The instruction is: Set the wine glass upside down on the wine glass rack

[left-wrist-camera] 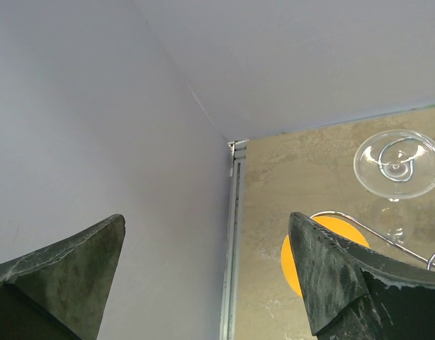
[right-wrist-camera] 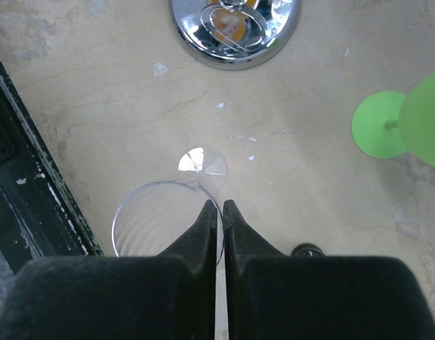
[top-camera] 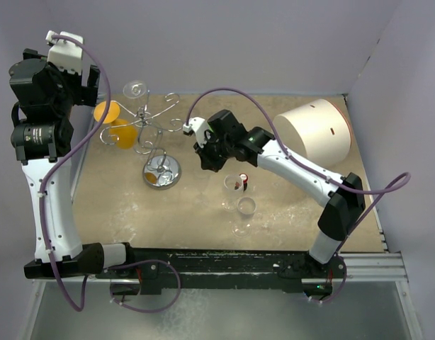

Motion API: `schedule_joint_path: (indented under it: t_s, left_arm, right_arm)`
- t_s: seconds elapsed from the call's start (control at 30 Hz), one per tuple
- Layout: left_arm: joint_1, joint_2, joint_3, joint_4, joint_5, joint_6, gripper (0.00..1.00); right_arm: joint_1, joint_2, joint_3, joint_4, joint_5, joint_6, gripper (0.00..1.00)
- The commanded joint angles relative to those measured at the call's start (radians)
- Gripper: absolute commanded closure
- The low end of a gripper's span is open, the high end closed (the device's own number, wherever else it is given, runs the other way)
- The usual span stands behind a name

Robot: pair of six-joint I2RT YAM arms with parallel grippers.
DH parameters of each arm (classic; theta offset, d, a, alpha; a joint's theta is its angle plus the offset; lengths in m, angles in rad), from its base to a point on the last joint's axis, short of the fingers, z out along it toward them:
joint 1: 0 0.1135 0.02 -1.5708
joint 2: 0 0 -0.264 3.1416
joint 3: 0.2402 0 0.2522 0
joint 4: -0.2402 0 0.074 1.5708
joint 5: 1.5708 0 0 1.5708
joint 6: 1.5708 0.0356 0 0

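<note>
Silver wire arms, a thin post and a shiny round disc base make up the wine glass rack (top-camera: pixel 164 171), which stands on the tan desk (top-camera: pixel 132 209) left of centre. Your right end effector (right-wrist-camera: pixel 221 207) is over the desk just right of that base, with its dark pads pressed almost together. In the right wrist view the edge of the wine glass (right-wrist-camera: pixel 152 221) runs into the slit between them, so it is pinching the rim. You look down into the clear bowl, with the small round foot showing just beyond the rim, towards the rack's base. The glass is off the rack, near its base, and you cannot tell whether its foot rests on the desk or hangs just above it. A green glass (right-wrist-camera: pixel 379 125) stands to the right in the same view. Your left end effector (left-wrist-camera: pixel 207 219) is raised at the far left corner by the wall, its two fingers spread wide with nothing between them. Beside it, a clear glass (top-camera: pixel 136 90) hangs foot-up on one wire arm, and an orange glass hangs on the rack's left side. A big white cylinder (top-camera: pixel 313 131) lies at the far right.
</note>
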State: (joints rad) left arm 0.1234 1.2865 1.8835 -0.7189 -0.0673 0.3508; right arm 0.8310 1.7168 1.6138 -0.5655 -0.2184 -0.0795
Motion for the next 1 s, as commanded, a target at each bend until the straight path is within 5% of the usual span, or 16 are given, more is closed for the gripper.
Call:
schedule_joint_path:
  t_s: [0.0, 0.53, 0.97]
  left_arm:
    - [0.007, -0.003, 0.012, 0.053, -0.007, -0.023, 0.01]
    - [0.010, -0.008, 0.023, 0.040, 0.170, -0.115, 0.01]
    - [0.014, 0.083, 0.112, 0.012, 0.493, -0.254, 0.01]
  right_arm:
    - [0.003, -0.028, 0.077, -0.025, -0.028, -0.034, 1.00]
    - [-0.092, -0.167, 0.210, -0.090, -0.222, -0.139, 1.00]
    - [-0.385, -0.300, 0.361, -0.140, -0.345, -0.096, 1.00]
